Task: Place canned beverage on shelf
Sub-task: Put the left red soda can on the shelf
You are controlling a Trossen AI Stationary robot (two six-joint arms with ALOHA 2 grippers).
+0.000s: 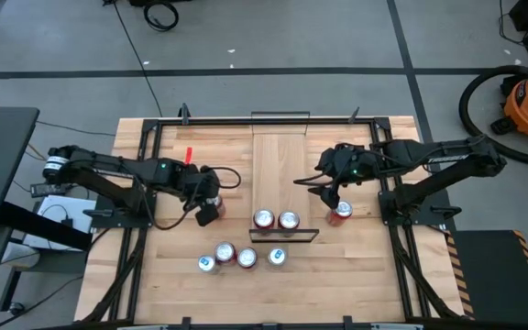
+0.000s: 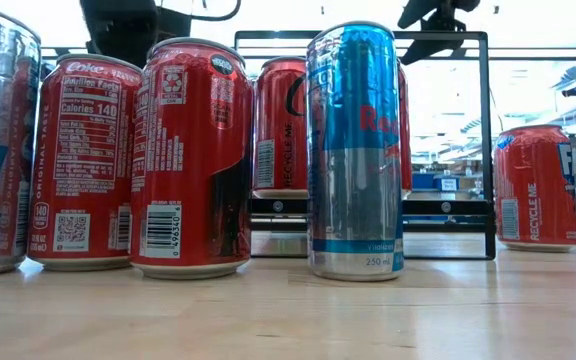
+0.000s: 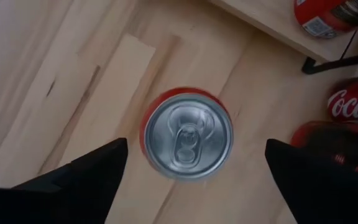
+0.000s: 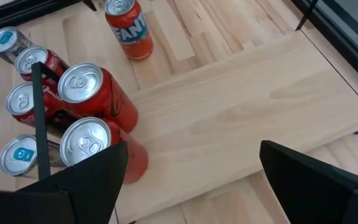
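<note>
Nearest the table's (image 1: 172, 284) front edge stood four loose cans (image 1: 236, 258). Behind them, two red cans (image 1: 276, 220) sat side by side on the shelf (image 1: 280, 170), at its near end. The left hand (image 1: 207, 214) hung over another red can (image 3: 188, 134) on the table, fingers apart around it. The right hand (image 1: 330, 200), fingers also apart and empty, hovered near an orange can (image 1: 342, 212).

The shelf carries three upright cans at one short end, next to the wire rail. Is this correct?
Not quite. The shelf carries two upright cans, not three, at one short end, next to the wire rail. The high view shows this most clearly.
</note>
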